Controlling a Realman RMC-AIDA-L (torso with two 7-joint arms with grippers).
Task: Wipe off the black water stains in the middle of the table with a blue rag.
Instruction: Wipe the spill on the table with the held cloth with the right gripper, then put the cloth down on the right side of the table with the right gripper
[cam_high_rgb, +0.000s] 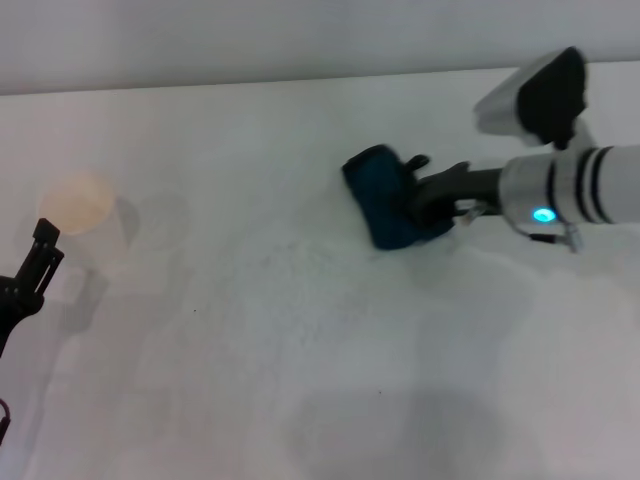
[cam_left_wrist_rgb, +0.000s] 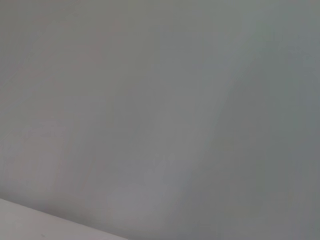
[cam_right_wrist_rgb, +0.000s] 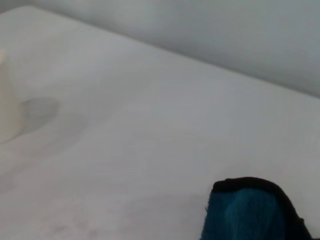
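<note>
The blue rag (cam_high_rgb: 385, 208) is a dark teal cloth on the right half of the white table (cam_high_rgb: 300, 350), and my right gripper (cam_high_rgb: 418, 196) is shut on its right side. Whether the rag touches the surface I cannot tell. Its black-edged top also shows in the right wrist view (cam_right_wrist_rgb: 248, 209). No dark blotch of black water stains shows; only faint grey smudging (cam_high_rgb: 268, 258) and a tiny speck (cam_high_rgb: 195, 311) mark the middle of the table. My left gripper (cam_high_rgb: 40, 262) is parked at the far left edge.
A white paper cup (cam_high_rgb: 83, 208) stands at the far left, just beyond my left gripper, and shows at the edge of the right wrist view (cam_right_wrist_rgb: 7, 102). A grey wall (cam_high_rgb: 300, 35) runs behind the table's far edge.
</note>
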